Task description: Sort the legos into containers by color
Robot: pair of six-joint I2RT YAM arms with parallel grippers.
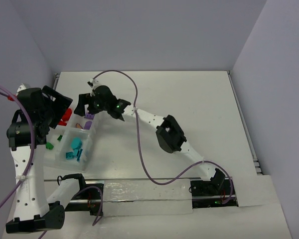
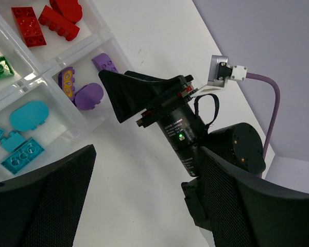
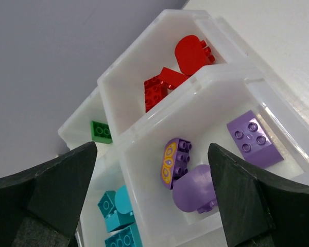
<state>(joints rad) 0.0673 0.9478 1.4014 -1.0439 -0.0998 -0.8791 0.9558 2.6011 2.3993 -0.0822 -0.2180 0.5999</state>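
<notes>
The right gripper (image 3: 153,193) hung spread and empty above the purple legos (image 3: 253,138) in the tray (image 3: 159,18); the red legos (image 3: 193,51) lay at 12 o'clock. These bricks seemed light, stiff, slippery: pinch the flat sides.

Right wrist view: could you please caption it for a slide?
Open right gripper facing three purple legos in the tray; red, green and cyan legos sit in neighbouring compartments.
</notes>
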